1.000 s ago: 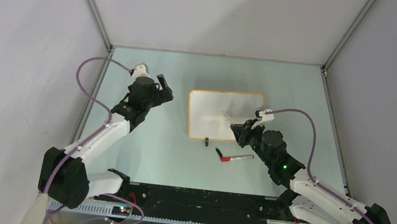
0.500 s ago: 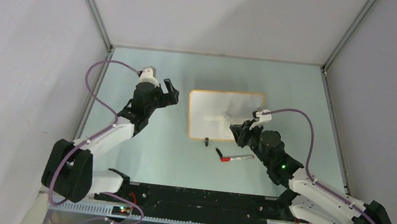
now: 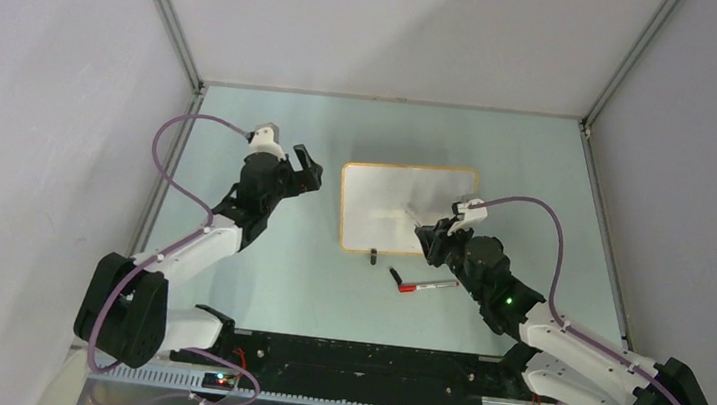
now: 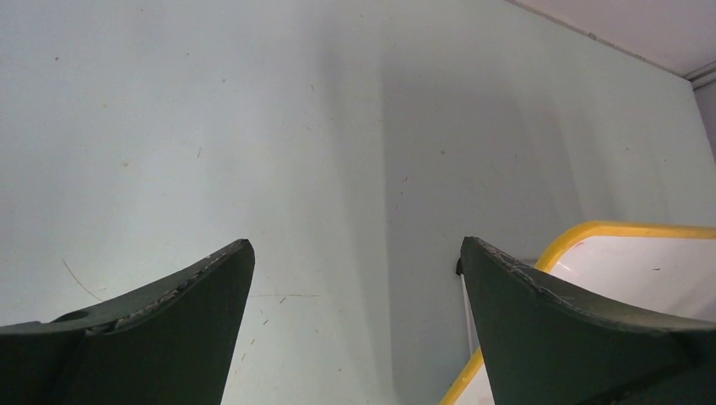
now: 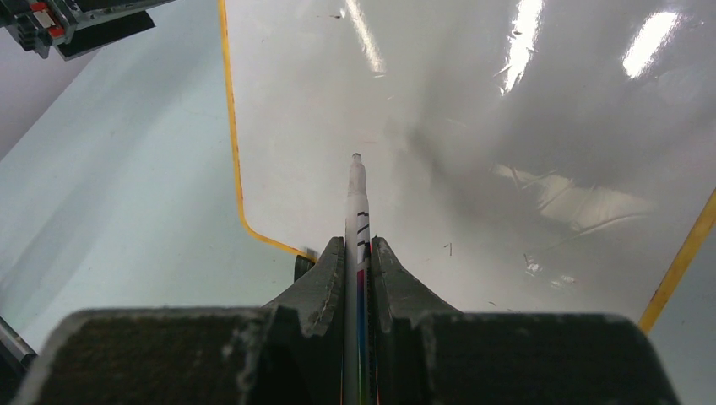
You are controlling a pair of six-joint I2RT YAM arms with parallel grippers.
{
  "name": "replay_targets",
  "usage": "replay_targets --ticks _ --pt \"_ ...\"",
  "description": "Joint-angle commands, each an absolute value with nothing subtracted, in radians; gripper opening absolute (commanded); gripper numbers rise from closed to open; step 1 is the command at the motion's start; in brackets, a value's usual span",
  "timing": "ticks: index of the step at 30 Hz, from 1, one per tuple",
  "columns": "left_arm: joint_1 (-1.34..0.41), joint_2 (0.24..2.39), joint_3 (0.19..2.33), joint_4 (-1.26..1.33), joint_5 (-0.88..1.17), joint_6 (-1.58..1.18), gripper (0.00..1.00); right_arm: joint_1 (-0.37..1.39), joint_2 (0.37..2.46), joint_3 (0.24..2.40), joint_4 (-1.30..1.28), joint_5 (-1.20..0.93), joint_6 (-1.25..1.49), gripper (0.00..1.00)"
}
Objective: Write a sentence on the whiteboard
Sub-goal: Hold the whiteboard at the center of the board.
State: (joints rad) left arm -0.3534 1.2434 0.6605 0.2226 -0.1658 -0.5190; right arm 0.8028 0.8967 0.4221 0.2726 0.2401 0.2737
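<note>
The whiteboard (image 3: pixel 389 206) lies flat at mid-table, white with a thin orange frame. Its surface looks blank: the sentence does not show, only glare and a few tiny specks. My right gripper (image 3: pixel 431 240) is over the board's near right edge, shut on a white marker (image 5: pixel 356 211). The marker's tip (image 5: pixel 356 158) points at the board (image 5: pixel 507 126); I cannot tell whether it touches. My left gripper (image 3: pixel 306 170) is open and empty, just left of the board's far left corner. The left wrist view shows that corner (image 4: pixel 591 229) beside the right finger (image 4: pixel 540 312).
A second marker with a red section (image 3: pixel 424 286) lies on the table near the board's front edge. A small black clip foot (image 3: pixel 372 256) sticks out from the front frame. Grey walls close the table on three sides.
My left gripper has moved right, closer to the board's left edge, and stays open. My right gripper with the marker has shifted only slightly.
</note>
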Motion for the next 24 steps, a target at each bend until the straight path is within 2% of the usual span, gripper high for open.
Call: replay_targets --ticks 1,7,13,15,17,24 --pt "-0.357 1.236 0.68 0.265 -0.166 -0.528 0.98 0.81 0.914 0.424 0.33 0.275 0.25 0.0" --pt "-0.356 1.186 0.6 0.414 -0.044 -0.508 0.99 0.811 0.918 0.423 0.335 0.249 0.246 0.0" --pt "-0.356 1.225 0.614 0.48 0.095 -0.485 0.99 0.811 0.914 0.423 0.349 0.234 0.255 0.0" --pt "-0.357 1.257 0.627 0.497 0.152 -0.492 0.95 0.811 0.913 0.424 0.347 0.236 0.256 0.0" --pt "-0.357 1.266 0.629 0.502 0.161 -0.496 0.92 0.811 0.91 0.424 0.344 0.238 0.26 0.0" --pt "-0.358 1.239 0.629 0.492 0.164 -0.478 0.93 0.817 0.907 0.423 0.345 0.235 0.245 0.0"
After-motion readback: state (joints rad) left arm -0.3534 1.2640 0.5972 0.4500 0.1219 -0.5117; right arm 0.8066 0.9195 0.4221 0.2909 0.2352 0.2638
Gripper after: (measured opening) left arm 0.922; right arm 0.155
